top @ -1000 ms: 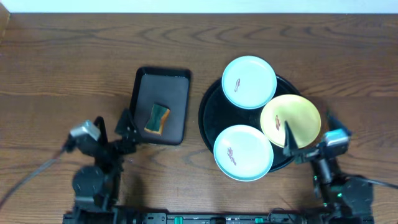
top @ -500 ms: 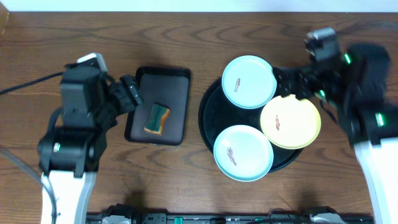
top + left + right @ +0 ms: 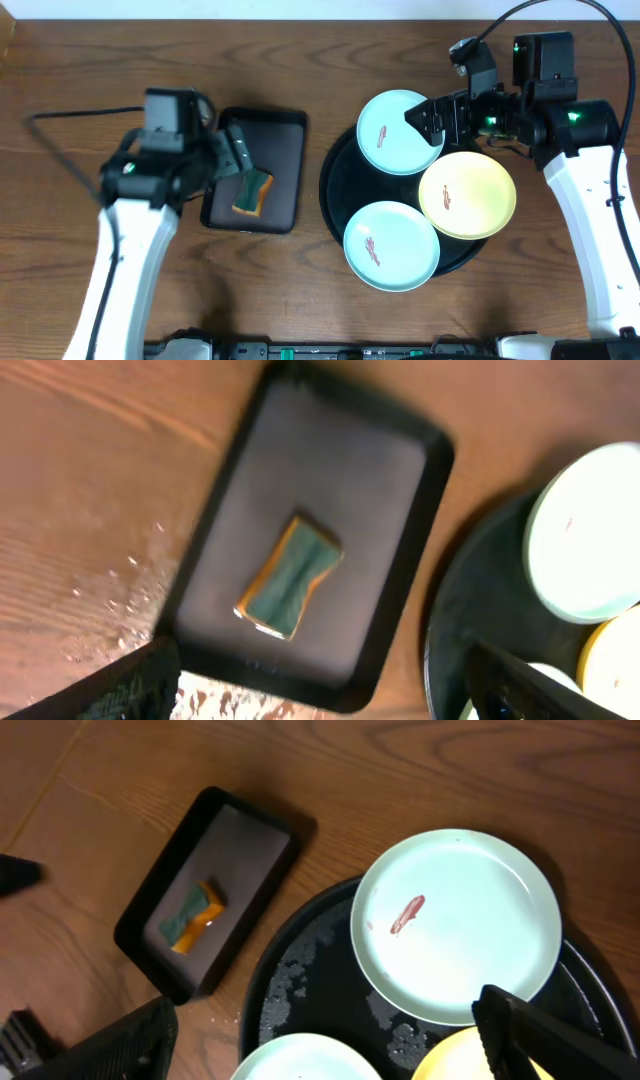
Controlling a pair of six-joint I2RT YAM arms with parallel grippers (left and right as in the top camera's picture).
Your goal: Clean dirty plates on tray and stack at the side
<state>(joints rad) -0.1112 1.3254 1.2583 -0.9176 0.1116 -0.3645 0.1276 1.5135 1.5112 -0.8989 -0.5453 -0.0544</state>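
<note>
Hovering over the small rectangular tray [image 3: 440,460], the left pincer [image 3: 320,685] stands wide open and empty, with the green-and-orange sponge [image 3: 288,575] lying just ahead of its fingertips. The right pincer [image 3: 325,1030], its fingers also spread with nothing between them, hangs above the round black tray [image 3: 310,970]. One smeared turquoise plate [image 3: 460,925] lies just ahead of it, the yellow plate [image 3: 466,195] and second turquoise plate [image 3: 391,245] beneath it, all three resting on that tray.
</note>
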